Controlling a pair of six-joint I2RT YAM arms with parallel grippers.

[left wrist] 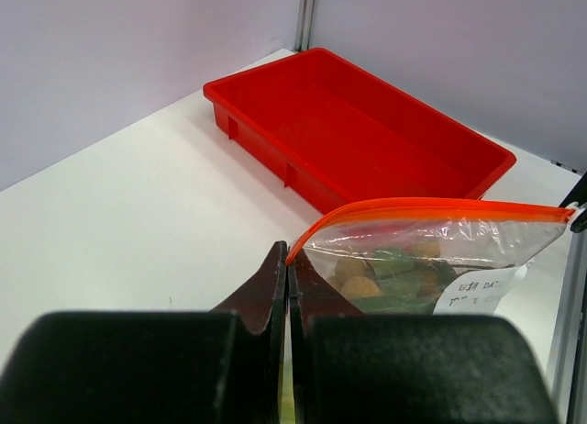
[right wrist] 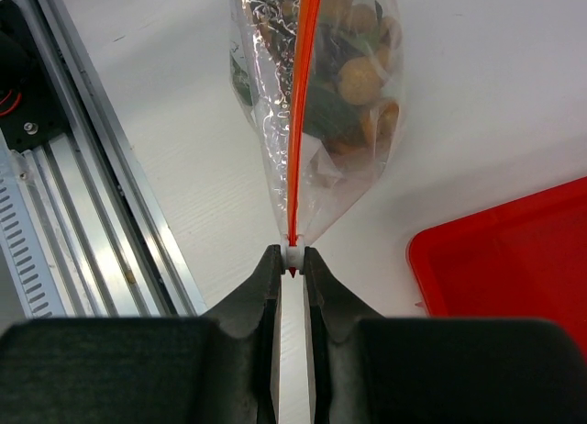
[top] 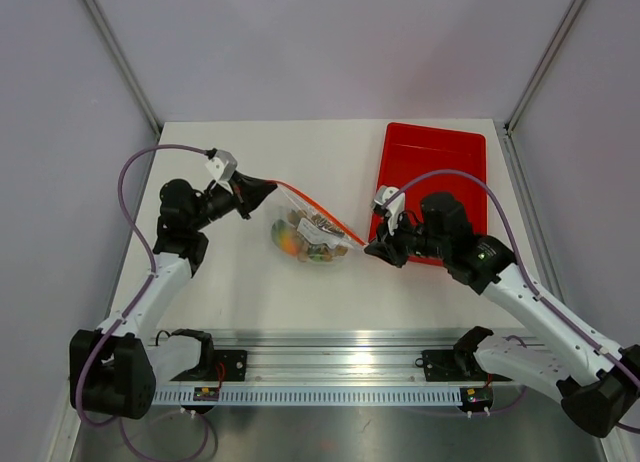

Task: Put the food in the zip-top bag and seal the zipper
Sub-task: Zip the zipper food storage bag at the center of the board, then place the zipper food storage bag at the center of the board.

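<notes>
Food (top: 305, 240) fills the zip-top bag (right wrist: 261, 121), stretched over the white table (top: 300, 152) between the left gripper (left wrist: 289, 282), pinched onto one corner of it, and the right gripper (right wrist: 292, 263), clamped on the zipper (right wrist: 301, 121) at its white end piece. A red tray (top: 432, 147) lies just beside the right gripper; pale walls (top: 330, 42) enclose the table.

Bright, even, diffuse light falls from overhead; the white bench (top: 300, 162) carries only faint, soft shadows beneath the arms. The top view is sharp throughout. In both wrist views the black jaws at 6 o'clock are blurred, while things farther off are crisp. The zip-top bag (right wrist: 266, 121) throws small white glints; its zipper (right wrist: 301, 121) reads saturated orange. The rail (right wrist: 101, 213) at 8 o'clock glares mildly.
</notes>
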